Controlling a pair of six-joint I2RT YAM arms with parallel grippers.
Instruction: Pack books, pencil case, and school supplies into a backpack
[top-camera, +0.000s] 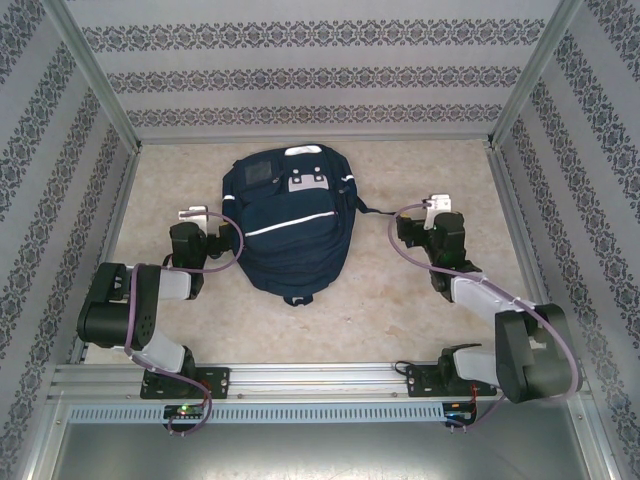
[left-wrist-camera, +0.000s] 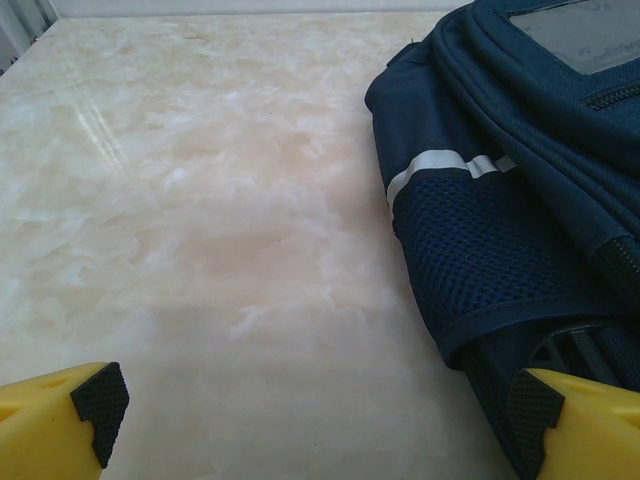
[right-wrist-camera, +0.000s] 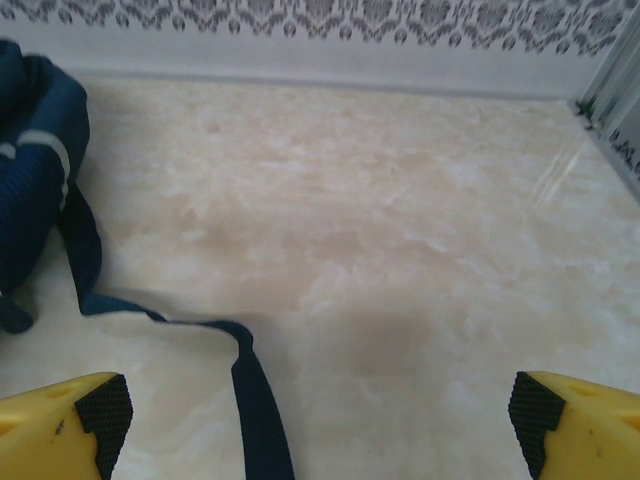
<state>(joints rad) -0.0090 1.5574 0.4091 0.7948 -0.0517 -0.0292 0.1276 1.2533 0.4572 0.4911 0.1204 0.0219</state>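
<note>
Patterned wallpaper (top-camera: 300, 80) on three sides and metal rails (top-camera: 93, 75) at the corners, closing in a pale marbled table (top-camera: 380, 310). Bears the backpack (top-camera: 285, 250) flat at its middle, navy, top end toward the far wall. Shows a white stripe (top-camera: 287, 227) across the front, a grey patch (top-camera: 308, 181) near the top, and a dark strap (top-camera: 372, 210) trailing off to the right over the table.

Places the left fingers (top-camera: 192, 213) just beside the backpack's left flank, spread wide and released. From the left wrist, puts one black pad (left-wrist-camera: 98, 400) over bare table and the other right at the edge of the mesh side pocket (left-wrist-camera: 470, 270), below the stripe. Cannot tell whether touching the fabric or merely close.

Places the right fingers (top-camera: 437, 204) off the backpack's right side, apart from the fabric and near the strap's end, also spread wide and released. From the right wrist, sets both yellow tips low over the table. Leaves the strap lying loose on the marble between them, nearer one tip than the other. Keeps the backpack's navy bulk at the far left edge of that view.
</note>
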